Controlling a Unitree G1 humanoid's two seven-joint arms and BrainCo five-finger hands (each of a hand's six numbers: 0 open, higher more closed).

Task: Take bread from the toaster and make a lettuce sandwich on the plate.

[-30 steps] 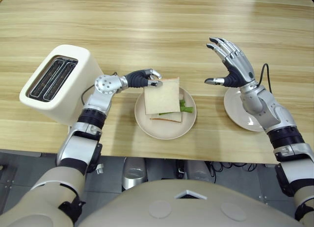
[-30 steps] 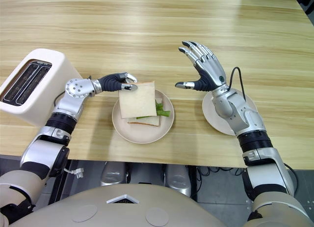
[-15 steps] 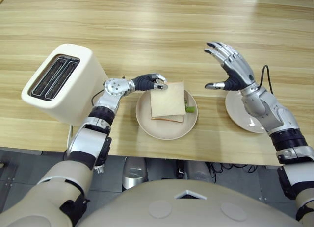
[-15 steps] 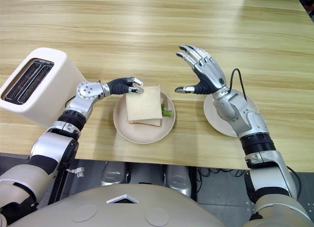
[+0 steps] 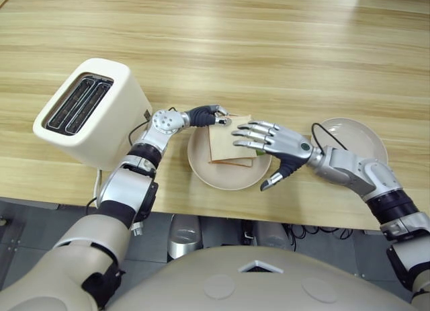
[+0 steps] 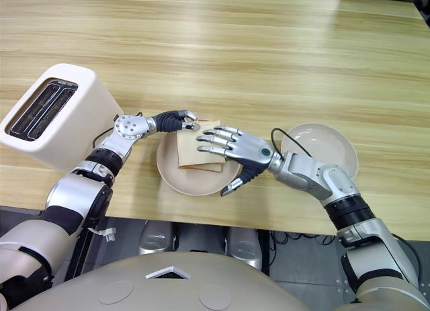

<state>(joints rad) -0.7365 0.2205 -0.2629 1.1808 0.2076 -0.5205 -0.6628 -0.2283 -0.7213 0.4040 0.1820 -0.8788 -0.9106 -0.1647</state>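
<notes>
here, the left hand (image 5: 209,114) pinches a corner of the top bread slice (image 5: 222,140), laid over the sandwich on the plate (image 5: 228,183); the right hand (image 5: 279,142), fingers spread flat and empty, hovers across it, probably to steady the sandwich.

Left hand (image 5: 205,115) curled, right hand (image 5: 270,140) flat

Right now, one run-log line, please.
left robot hand: pinching top bread slice; right robot hand: open above sandwich; sandwich: on plate
</notes>
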